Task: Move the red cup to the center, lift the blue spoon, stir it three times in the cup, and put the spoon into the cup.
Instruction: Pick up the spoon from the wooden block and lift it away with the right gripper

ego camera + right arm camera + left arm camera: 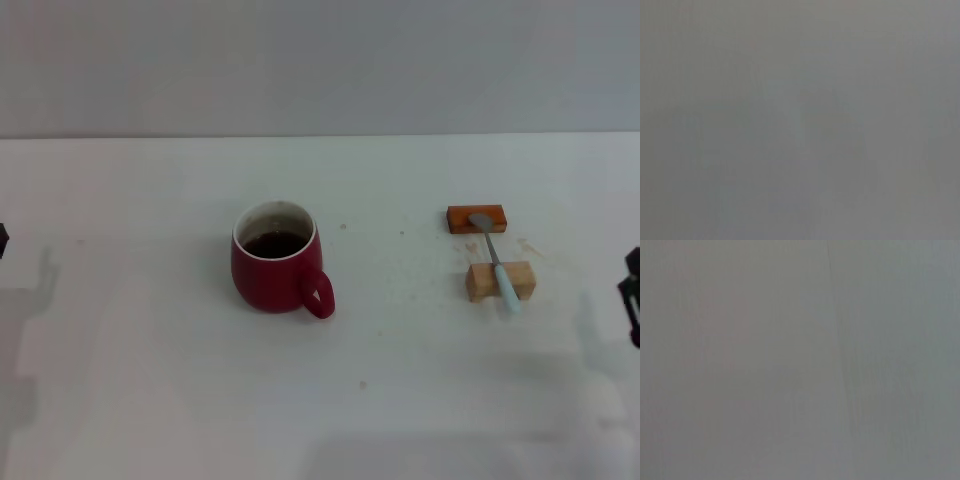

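Head view first: the red cup stands upright on the white desk, well apart from both claws and somewhat nearer the left one, its loop handle turned toward the robot and a little toward the right claw's side; dark liquid fills it. The blue spoon lies between the cup and the right claw, nearer that claw but not touching it. Its long axis runs roughly away from the robot: the grey bowl rests on an orange-brown flat block at the far end, the neck crosses a tan wooden block, and the pale blue handle points toward the robot, slanting slightly toward the right claw. Only a dark sliver of the right claw shows at the picture's edge, low beside the desk; whether it is spread or pressed together cannot be told. The left claw is likewise a dark scrap at the opposite edge, its state unreadable.

Left wrist view: only blank pale surface.

Right wrist view: blank grey surface only.
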Robot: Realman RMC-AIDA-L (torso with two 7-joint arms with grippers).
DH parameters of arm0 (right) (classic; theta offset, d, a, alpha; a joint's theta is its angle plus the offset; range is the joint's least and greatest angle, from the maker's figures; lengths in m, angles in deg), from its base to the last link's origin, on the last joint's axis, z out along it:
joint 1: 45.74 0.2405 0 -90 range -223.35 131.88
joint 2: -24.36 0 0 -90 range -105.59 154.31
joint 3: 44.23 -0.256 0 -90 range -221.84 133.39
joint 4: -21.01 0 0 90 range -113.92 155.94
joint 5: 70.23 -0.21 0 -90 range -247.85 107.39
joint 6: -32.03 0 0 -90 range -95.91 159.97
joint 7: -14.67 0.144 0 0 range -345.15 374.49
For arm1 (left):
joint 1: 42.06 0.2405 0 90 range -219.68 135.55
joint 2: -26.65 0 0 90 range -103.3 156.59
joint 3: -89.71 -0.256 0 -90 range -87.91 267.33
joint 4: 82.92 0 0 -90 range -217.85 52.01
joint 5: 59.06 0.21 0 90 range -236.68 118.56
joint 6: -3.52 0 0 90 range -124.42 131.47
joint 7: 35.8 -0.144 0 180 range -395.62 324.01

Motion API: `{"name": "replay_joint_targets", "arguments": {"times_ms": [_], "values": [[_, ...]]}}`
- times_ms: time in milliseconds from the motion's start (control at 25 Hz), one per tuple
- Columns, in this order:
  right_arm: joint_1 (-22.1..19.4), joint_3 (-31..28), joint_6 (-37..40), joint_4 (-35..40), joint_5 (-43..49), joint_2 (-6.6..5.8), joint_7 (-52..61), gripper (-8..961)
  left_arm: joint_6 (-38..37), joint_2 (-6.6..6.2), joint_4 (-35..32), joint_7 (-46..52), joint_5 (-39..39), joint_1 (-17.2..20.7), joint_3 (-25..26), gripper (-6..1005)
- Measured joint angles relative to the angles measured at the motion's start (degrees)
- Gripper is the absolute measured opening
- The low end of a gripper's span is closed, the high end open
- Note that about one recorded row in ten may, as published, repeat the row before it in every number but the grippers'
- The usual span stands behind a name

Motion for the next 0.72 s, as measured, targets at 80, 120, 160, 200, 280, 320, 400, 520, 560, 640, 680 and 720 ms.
{"name": "replay_joint_targets", "arguments": {"times_ms": [80,120,160,200,280,320,400,520,560,640,680,720], "values": [[0.7,0.4,-1.7,0.0,0.8,0.01,0.0,659,0.4,0.0,-0.2,0.1,0.0,-0.3,0.0,762],[1.1,0.5,-2.6,0.0,1.4,0.0,0.0,659,0.4,0.0,-0.2,0.1,0.0,-0.3,0.0,777],[1.4,0.5,-3.4,0.0,2.1,0.01,0.0,659,0.4,0.0,-0.2,0.1,0.0,-0.3,0.0,791],[1.6,0.6,-4.1,-0.1,2.5,0.01,0.0,659,0.4,0.0,-0.2,0.1,0.0,-0.3,0.0,805],[2.0,0.6,-5.5,-0.4,3.0,0.01,0.0,659,0.7,0.0,-1.1,0.1,0.0,-0.8,0.1,834],[2.2,0.6,-6.2,-0.6,3.0,0.01,-0.1,659,0.7,0.04,-1.1,0.1,0.0,-0.9,0.0,834],[2.4,0.6,-7.3,-0.7,3.1,0.01,-0.1,659,0.7,0.06,-1.2,0.1,0.0,-0.9,-0.1,834],[2.5,0.3,-9.0,-0.7,3.1,0.01,0.0,659,0.7,0.07,-1.2,0.1,0.0,-1.0,-0.2,834],[2.6,0.3,-9.4,-0.7,3.1,0.0,0.0,659,0.7,0.07,-1.2,0.1,0.0,-1.0,-0.2,834],[2.9,0.3,-10.4,-0.7,3.1,0.01,0.0,659,0.7,0.07,-1.2,0.1,0.0,-1.1,-0.3,833],[3.1,0.2,-10.9,-0.7,3.1,0.01,0.0,659,0.8,0.09,-1.3,0.1,0.1,-1.3,-0.4,833],[3.3,0.2,-11.6,-0.7,3.1,0.01,0.0,659,0.8,0.09,-1.3,0.1,0.1,-1.3,-0.4,833]]}}
